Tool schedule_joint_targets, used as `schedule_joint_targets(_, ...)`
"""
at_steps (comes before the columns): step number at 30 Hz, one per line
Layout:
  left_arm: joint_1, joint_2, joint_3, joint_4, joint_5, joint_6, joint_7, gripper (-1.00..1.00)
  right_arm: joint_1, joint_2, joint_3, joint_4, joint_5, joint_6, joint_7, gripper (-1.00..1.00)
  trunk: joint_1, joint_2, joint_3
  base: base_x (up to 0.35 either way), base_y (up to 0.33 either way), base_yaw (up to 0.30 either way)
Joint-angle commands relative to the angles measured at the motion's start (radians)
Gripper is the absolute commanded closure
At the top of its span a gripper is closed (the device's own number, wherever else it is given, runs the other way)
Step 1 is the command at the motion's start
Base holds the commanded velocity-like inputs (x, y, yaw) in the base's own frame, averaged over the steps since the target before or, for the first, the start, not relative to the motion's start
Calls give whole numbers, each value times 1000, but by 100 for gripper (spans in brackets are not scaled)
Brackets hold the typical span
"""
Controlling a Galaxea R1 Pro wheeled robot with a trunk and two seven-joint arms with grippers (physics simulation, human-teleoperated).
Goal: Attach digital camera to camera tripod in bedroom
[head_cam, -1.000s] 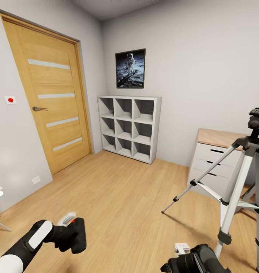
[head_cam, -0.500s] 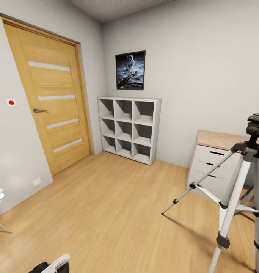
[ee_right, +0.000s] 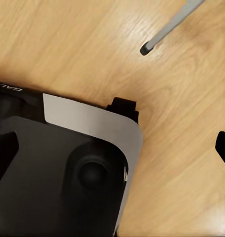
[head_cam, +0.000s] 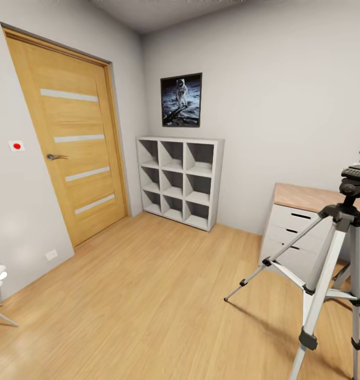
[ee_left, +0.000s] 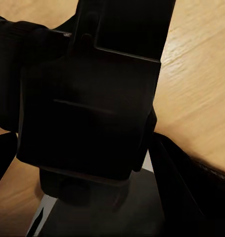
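Tripod first: the camera tripod (head_cam: 332, 274) stands at about 4 o'clock in the head view, its feet on the wood plank floor (head_cam: 148, 295), its black head (head_cam: 356, 177) level with the desk (head_cam: 301, 211) just behind it. White cube shelves (head_cam: 180, 179) sit at 12 o'clock under a framed astronaut picture (head_cam: 181, 99); the wooden door (head_cam: 69, 142) is at 10 o'clock. The left wrist view shows a dark boxy mass (possibly the digital camera; I cannot tell), and neither gripper's opening can be judged. One tripod foot (ee_right: 147, 48) shows in the right wrist view.
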Motion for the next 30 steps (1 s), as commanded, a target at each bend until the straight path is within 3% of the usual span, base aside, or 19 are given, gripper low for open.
schedule_joint_targets(1,2,-2,-9,0,6,2,2,100,5,-1,-9,2,7,-9,-3,-100,-4,7,2,0,0,0)
schedule_joint_targets(8,13,-16,-9,0,6,-6,2,100,30,0,-10,5,4,-44,-57,-100,-31,56,24,0,0,0)
schedule_joint_targets(30,17,-22,-9,1,8,-55,2,100,39,1,-10,5,4,-51,-65,-100,-115,210,93,0,0,0)
